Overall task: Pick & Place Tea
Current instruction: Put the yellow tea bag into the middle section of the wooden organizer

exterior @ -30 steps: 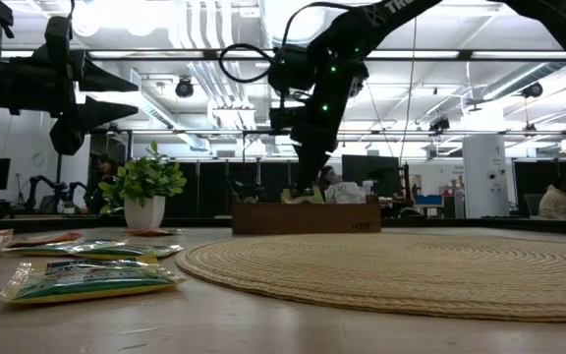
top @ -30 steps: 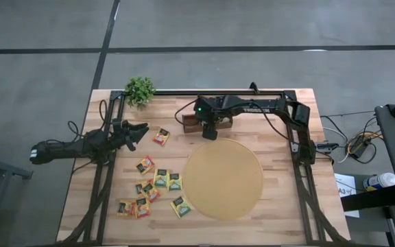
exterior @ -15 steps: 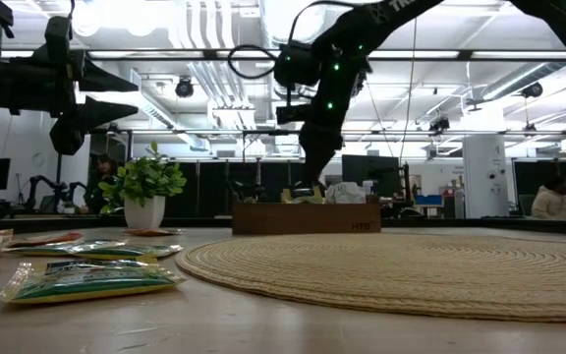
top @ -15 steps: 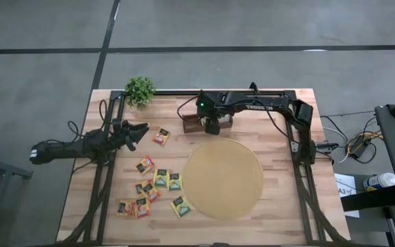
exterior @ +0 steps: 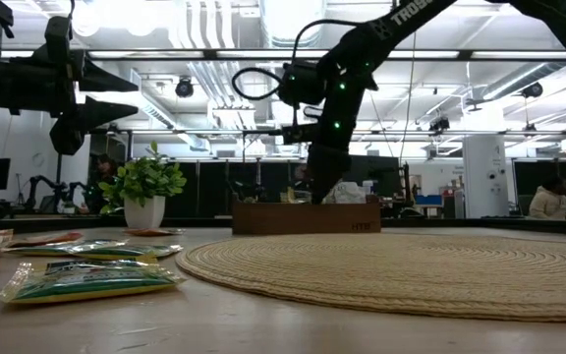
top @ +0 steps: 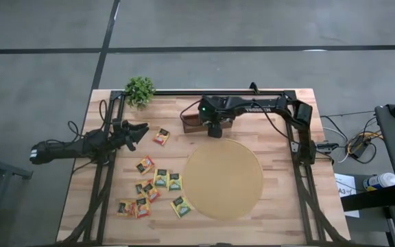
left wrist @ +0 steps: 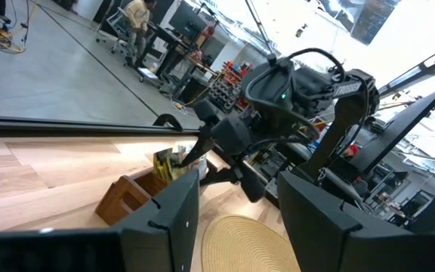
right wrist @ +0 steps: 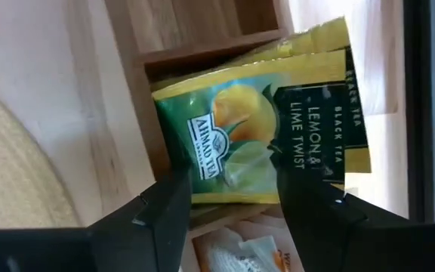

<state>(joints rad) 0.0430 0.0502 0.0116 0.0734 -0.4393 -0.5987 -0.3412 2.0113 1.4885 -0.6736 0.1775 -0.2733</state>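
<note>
Placing step: right end effector (right wrist: 225,200) spread over wooden tray (top: 192,122) w/ lemon-lime tea sachet (right wrist: 266,132) just dropped in; next, lift clear & fetch another.

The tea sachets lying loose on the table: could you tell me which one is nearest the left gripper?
The lone orange-red sachet, lying apart from the cluster of sachets, just beside the left gripper; the others lie farther off toward the table's front.

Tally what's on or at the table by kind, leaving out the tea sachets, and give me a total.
Potted plant: 1
Round woven mat: 1
Wooden tray: 1
Robot arms: 2 (left arm, right arm)
Total: 5
</note>
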